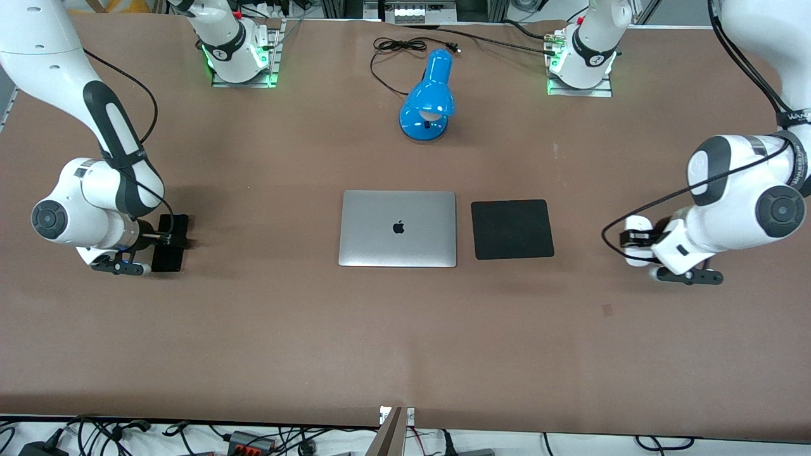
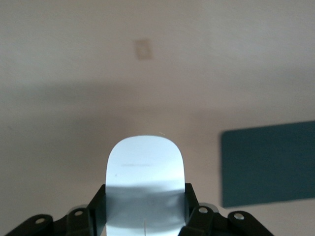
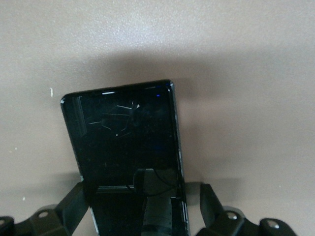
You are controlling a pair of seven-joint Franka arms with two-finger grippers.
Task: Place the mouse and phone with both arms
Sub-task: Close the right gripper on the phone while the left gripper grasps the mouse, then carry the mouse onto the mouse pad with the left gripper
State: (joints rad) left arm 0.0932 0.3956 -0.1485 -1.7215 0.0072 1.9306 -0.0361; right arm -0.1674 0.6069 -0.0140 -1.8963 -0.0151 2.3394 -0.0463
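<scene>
White mouse [image 2: 145,184] half-hidden in left gripper [image 2: 145,209] jaws, black phone [image 3: 129,157] between open right gripper [image 3: 140,211] jaws.

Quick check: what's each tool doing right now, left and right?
Left tool: shut on the mouse, at the left arm's end of the table.
Right tool: open around the phone, at the right arm's end.

Two white arms with rounded, glossy shells are seen, the left arm [image 1: 735,196] and the right arm [image 1: 95,190]. Black bands and dark round joint caps are shown. Black cables are looped along both. Green lights are lit at each base. Black finger mounts carry silver screws.
</scene>
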